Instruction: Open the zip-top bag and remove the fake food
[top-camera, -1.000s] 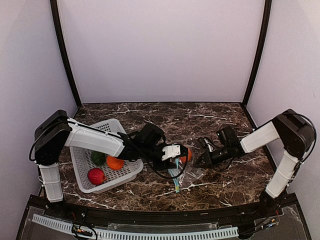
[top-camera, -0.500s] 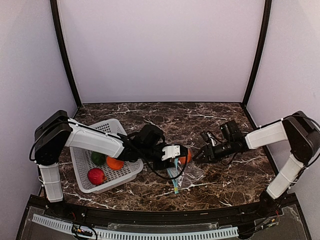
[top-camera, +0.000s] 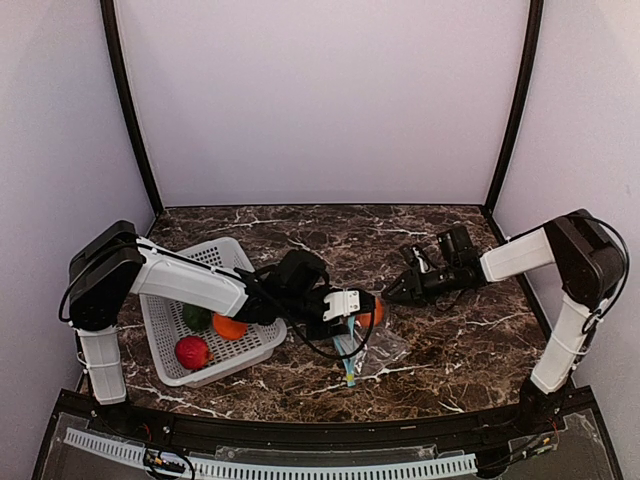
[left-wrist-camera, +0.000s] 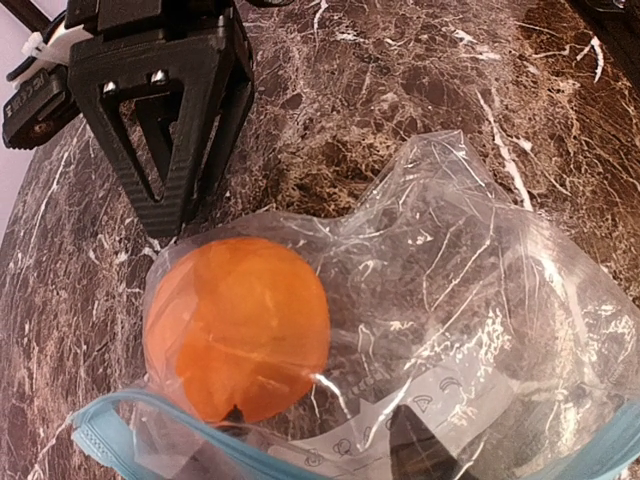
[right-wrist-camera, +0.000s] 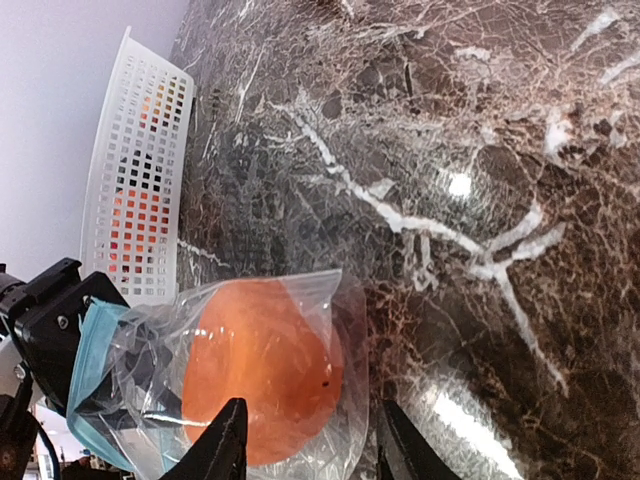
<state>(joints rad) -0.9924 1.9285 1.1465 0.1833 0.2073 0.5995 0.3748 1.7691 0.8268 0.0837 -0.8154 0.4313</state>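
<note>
Status: part done. Basket (top-camera: 232, 249) holds three pcs: green pc (top-camera: 196, 316), 2nd orange (top-camera: 230, 326), red pc (top-camera: 192, 351). One orange (left-wrist-camera: 235, 325) remains in the bag (left-wrist-camera: 480, 300), mid-table just right of the basket; a 5th pc is not seen. My L gripper (top-camera: 350, 308) has its fingers spread inside the bag's mouth, which appears parted. My R gripper (right-wrist-camera: 315, 445) has fingers apart, near the bag's far side, not touching. Left to do: extract the orange. Change vs 1 s ago: R gripper has shifted from beside the bag's lower part toward the back, now level w/ the orange. L arm and bag unchanged.
</note>
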